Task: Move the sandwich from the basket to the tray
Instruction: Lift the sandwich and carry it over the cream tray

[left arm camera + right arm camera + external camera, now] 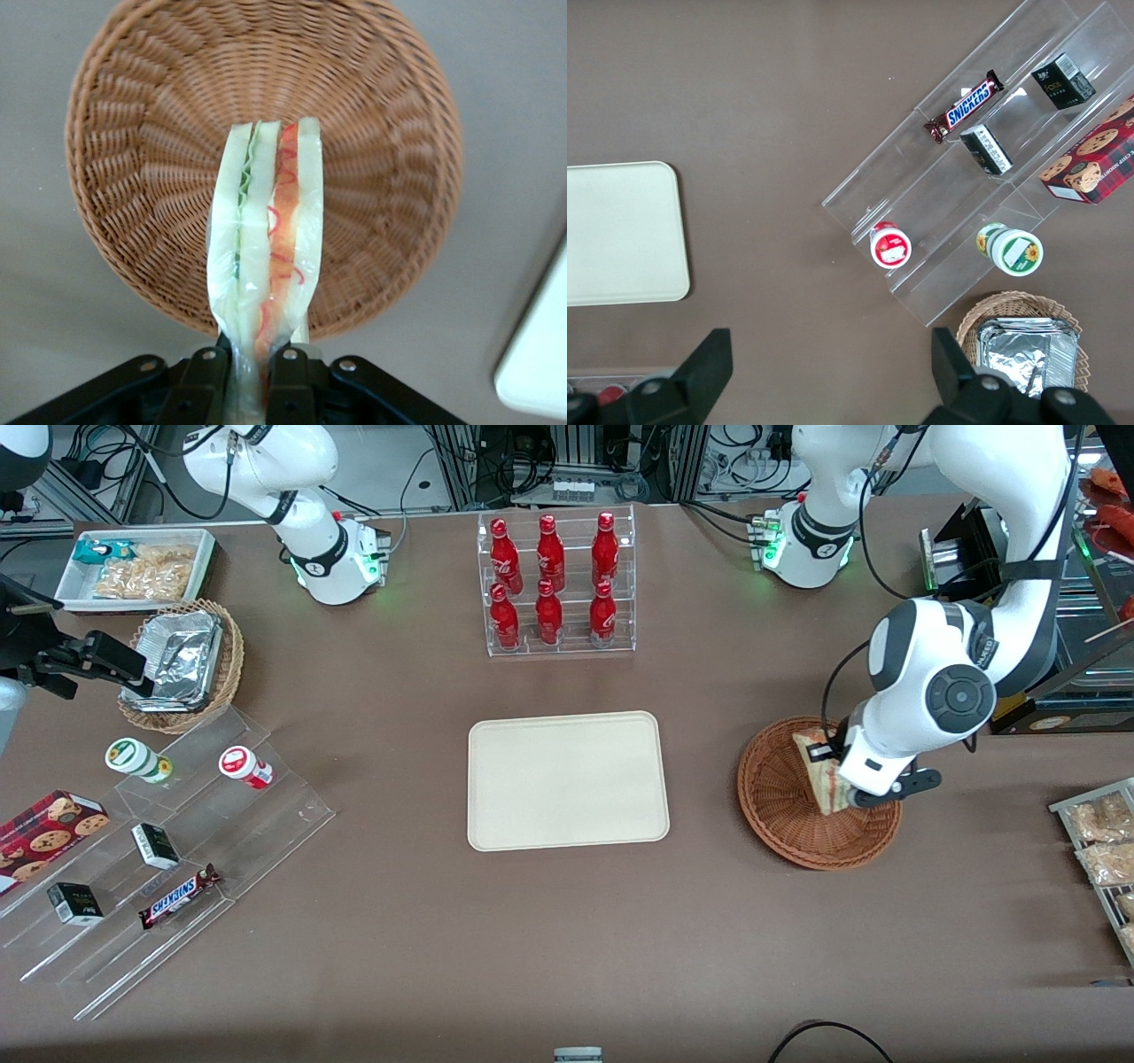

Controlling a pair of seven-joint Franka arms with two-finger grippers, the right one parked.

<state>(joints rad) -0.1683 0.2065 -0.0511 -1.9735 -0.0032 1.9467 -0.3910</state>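
Brown tabletop (pixel 399 957) all around, and the gripper (pixel 252 367) hangs over the basket (pixel 780 815) with the sandwich (pixel 266 257) pinched between its fingers (pixel 205 376) — jaws closed on one narrow end of the wedge. From that end the wedge runs straight out away from the jaws, its green and red filling edge facing the wrist camera, the basket's woven floor showing past it. The front camera shows it raised on edge over the basket, though whether it has cleared the weave is hard to say. The risk is plain: the hold is only on a thin corner of wrapped bread, so a quick swing could let it swivel or slip out. The tray (pixel 567 779) sits well apart from the jaws, toward the parked arm — bare, waiting.
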